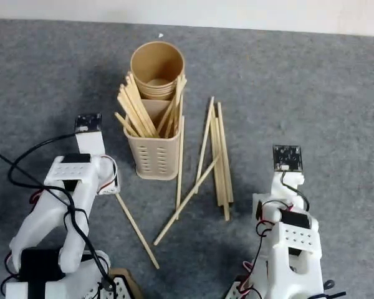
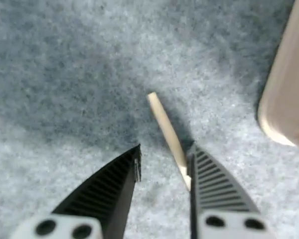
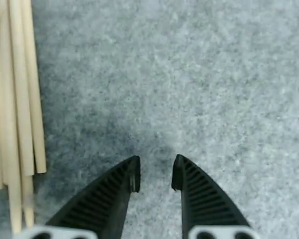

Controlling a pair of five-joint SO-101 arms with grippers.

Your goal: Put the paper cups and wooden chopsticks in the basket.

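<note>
A beige perforated basket (image 1: 153, 156) stands mid-table with several wooden chopsticks (image 1: 140, 112) sticking out of it. A stack of brown paper cups (image 1: 157, 65) sits at its far end. My left gripper (image 2: 163, 159) is open low over the carpet. The tip of a loose chopstick (image 2: 164, 124) lies between its fingers, against one fingertip (image 2: 194, 159). In the high view that chopstick (image 1: 135, 228) runs from the left arm (image 1: 81, 177) toward the front. My right gripper (image 3: 155, 174) is open over bare carpet, beside a bundle of loose chopsticks (image 3: 20, 99).
More loose chopsticks (image 1: 218, 156) lie in a fan on the grey carpet right of the basket; one (image 1: 187, 199) lies diagonally, another (image 1: 179, 162) rests along the basket's side. The basket's corner (image 2: 289, 89) is close to the left gripper. The right arm (image 1: 290, 230) stands at the front right.
</note>
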